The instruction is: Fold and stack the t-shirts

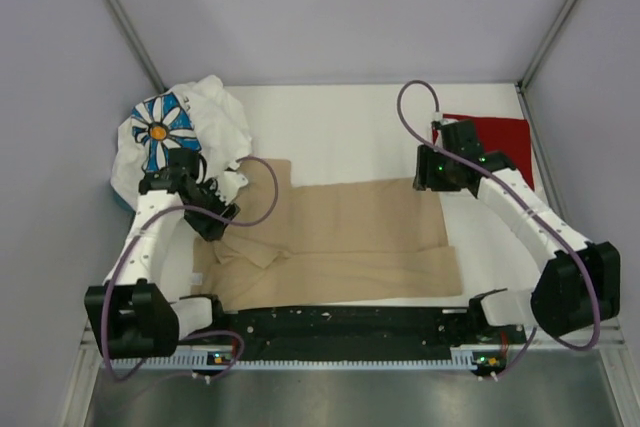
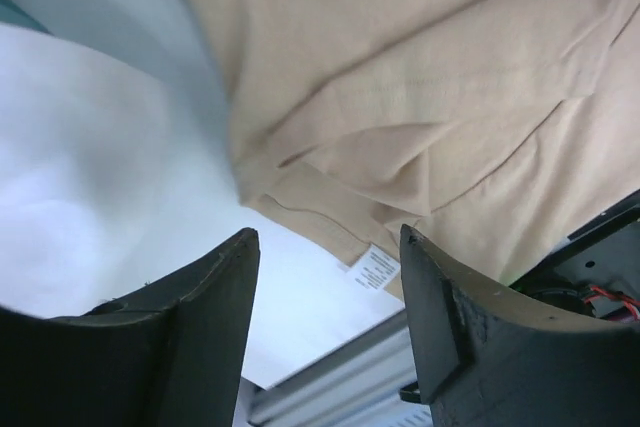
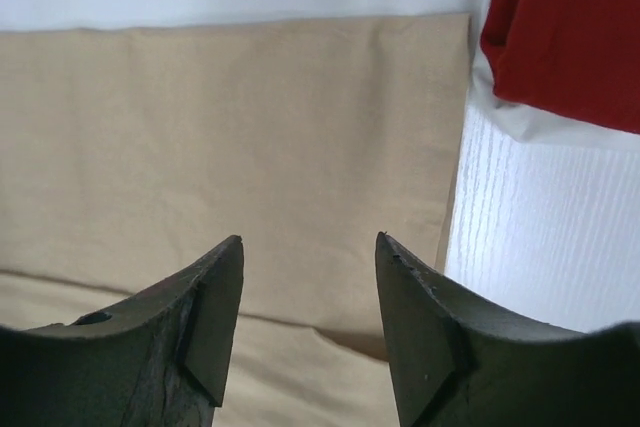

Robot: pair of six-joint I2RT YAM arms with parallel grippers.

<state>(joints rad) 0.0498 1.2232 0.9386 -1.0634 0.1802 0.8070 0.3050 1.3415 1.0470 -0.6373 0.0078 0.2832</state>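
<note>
A tan t-shirt (image 1: 350, 237) lies spread across the middle of the table, its near side folded inward over the body. Its bunched collar end with a white label (image 2: 377, 269) is at the left. My left gripper (image 1: 220, 227) hovers over that end, open (image 2: 325, 237), nothing between its fingers. My right gripper (image 1: 422, 182) hangs above the shirt's far right corner, open (image 3: 310, 242) and empty, tan cloth (image 3: 250, 147) below it. A folded dark red t-shirt (image 1: 495, 142) lies at the back right (image 3: 570, 27). A crumpled white daisy t-shirt (image 1: 175, 132) sits at the back left.
The white table cover (image 1: 340, 127) shows bare behind the tan shirt. A black rail (image 1: 340, 325) with both arm bases runs along the near edge. Grey walls close in the left, back and right sides.
</note>
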